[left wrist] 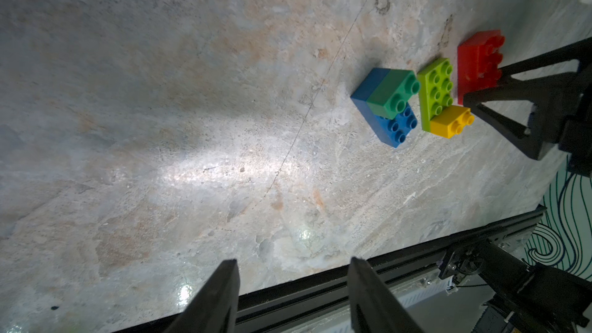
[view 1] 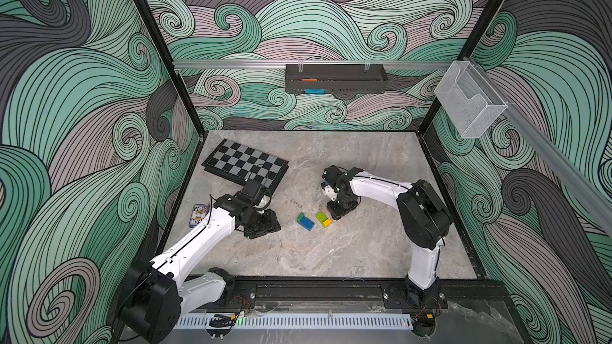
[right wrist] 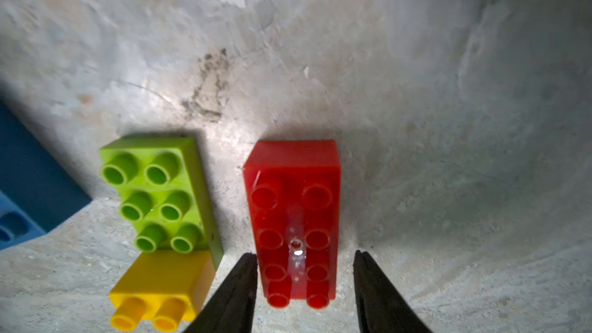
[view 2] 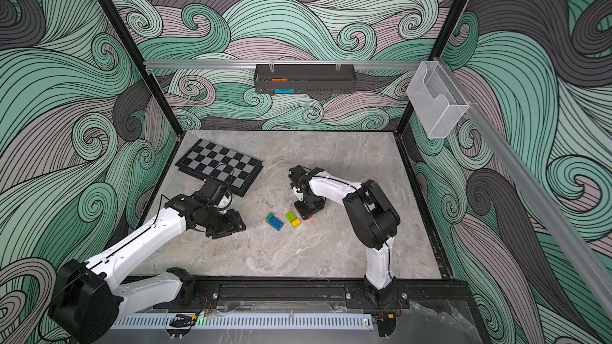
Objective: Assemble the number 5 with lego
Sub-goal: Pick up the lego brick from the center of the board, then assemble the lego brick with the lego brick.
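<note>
Right gripper stood astride red brick, jaws apart, not clamped; lime brick lay just beside red brick; left gripper hung agape, empty, well apart from red brick

We are seeing the lego lying studs up in three separate groups in a row. A red brick is lying alone, long and flat, just beside a lime green brick and parallel to it, not touching. A yellow brick is sitting on one end of the lime green one. Near them a blue brick is carrying a dark green brick on one end.
</note>
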